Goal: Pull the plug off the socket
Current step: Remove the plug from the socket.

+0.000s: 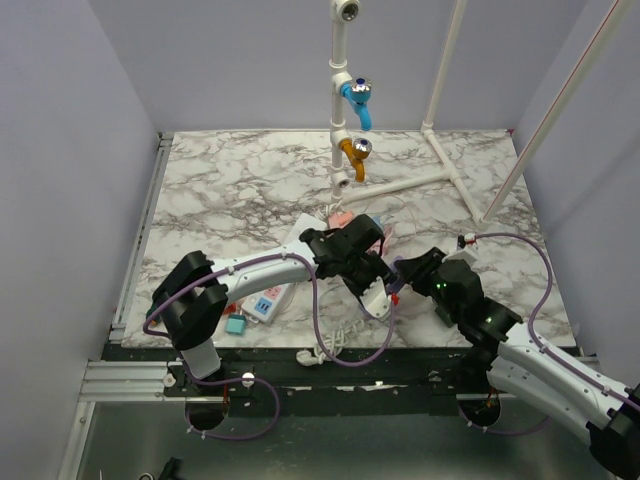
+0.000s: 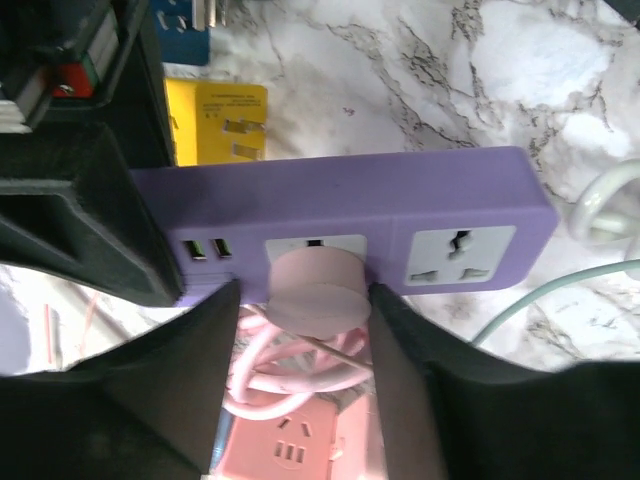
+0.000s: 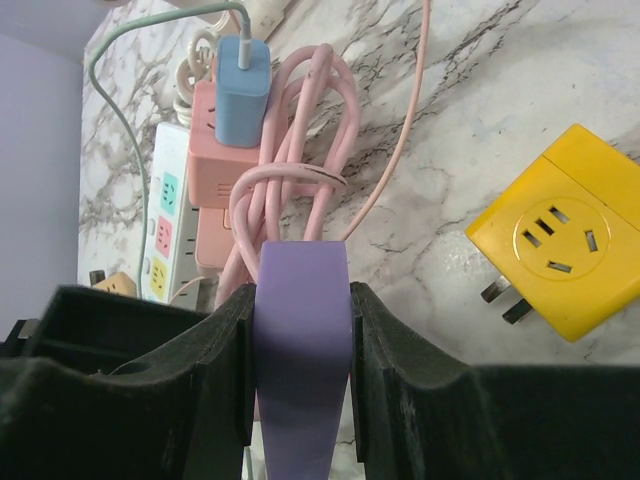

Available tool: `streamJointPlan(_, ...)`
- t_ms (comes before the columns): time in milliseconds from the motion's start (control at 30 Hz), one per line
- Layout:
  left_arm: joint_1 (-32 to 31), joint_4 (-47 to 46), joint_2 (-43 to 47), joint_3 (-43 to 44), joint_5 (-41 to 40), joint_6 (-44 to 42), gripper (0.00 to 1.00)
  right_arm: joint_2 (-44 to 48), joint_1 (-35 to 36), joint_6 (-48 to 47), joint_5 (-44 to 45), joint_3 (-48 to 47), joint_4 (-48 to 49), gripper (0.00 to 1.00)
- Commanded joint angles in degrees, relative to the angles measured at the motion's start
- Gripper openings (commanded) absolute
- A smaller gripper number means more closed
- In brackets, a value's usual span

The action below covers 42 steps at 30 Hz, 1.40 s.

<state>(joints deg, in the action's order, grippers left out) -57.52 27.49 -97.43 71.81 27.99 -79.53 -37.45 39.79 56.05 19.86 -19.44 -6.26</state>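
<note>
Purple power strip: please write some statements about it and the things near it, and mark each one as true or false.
1. The pink plug sits in a socket of the purple power strip. True.
2. The right claw grips the yellow adapter. False: it is clamped on the end of the purple power strip, and the yellow adapter lies apart on the marble.
3. The left claw has one finger on each side of the pink plug. True.
4. The blue charger is plugged into the purple power strip. False: it is plugged into the pink strip.
</note>
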Motion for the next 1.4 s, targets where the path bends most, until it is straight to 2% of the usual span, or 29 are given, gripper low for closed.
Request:
streamJointPlan(0,-0.8,-1.07,-1.06,-0.05,-2.39,0.7,0.4,0.41,0.2,2.73,-2.5,-3.67,7.32,0.01)
streamJointPlan(200,-1.15,0.34,-1.39,0.92,-4.5,1.86,0.13,-0.38,0.2,2.71,-2.32,-3.93,6.97,0.01)
streamJointPlan(367,-1.3,0.62,-0.91,0.95,-5.39,2.36,0.0,-2.15,0.18,1.78,-1.34,-4.01,4.53,0.01)
streamJointPlan(633,-0.88,2.23,1.22,2.48,-7.16,5.11,0.0,-2.63,0.16,-0.42,4.99,-0.81,-0.25,0.01)
streamJointPlan(867,0.48,2.35,6.45,-2.04,-8.17,4.24,0.0,-3.89,0.18,-0.12,7.72,-1.03,-4.86,0.01)
streamJointPlan(1067,3.58,4.09,9.54,-3.97,-6.11,2.0,0.0,-4.27,0.2,-3.53,7.55,-0.94,-4.7,0.01)
streamJointPlan(1367,3.91,7.27,9.91,-1.32,-3.94,0.88,0.0,-11.21,0.17,-4.16,11.16,-4.04,-10.26,0.01)
